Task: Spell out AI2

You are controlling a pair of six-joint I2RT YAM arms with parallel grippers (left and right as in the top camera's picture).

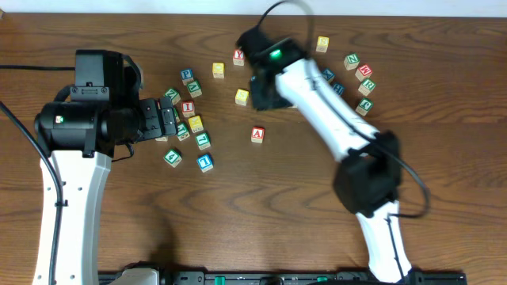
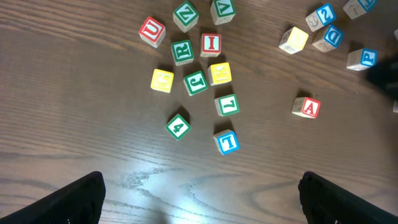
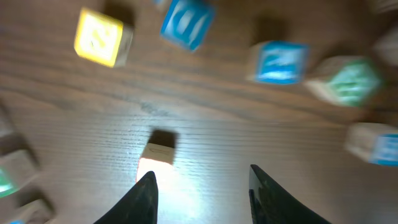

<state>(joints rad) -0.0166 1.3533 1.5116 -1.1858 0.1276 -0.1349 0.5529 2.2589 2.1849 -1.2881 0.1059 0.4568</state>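
L gripper (image 2: 205, 202) is wide open and empty, over bare wood w/ free room toward the table (image 1: 261, 229) front. I block (image 2: 211, 43) sits in a tight cluster, letter approx upright in left wrist view. A block (image 2: 306, 107) is alone, clear wood all round, letter tilted slightly clockwise. 2 block (image 2: 320, 17) is just beside a blue neighbour, tilted. All cubes, no long axis. R gripper (image 3: 202, 196) is open, empty; view blurred.

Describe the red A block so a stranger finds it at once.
Start at the right arm's white forearm. Just left of it, apart from the block cluster by the left arm, the A block sits alone. Its top shows a red A; its nearest neighbours are a yellow block and blue blocks.
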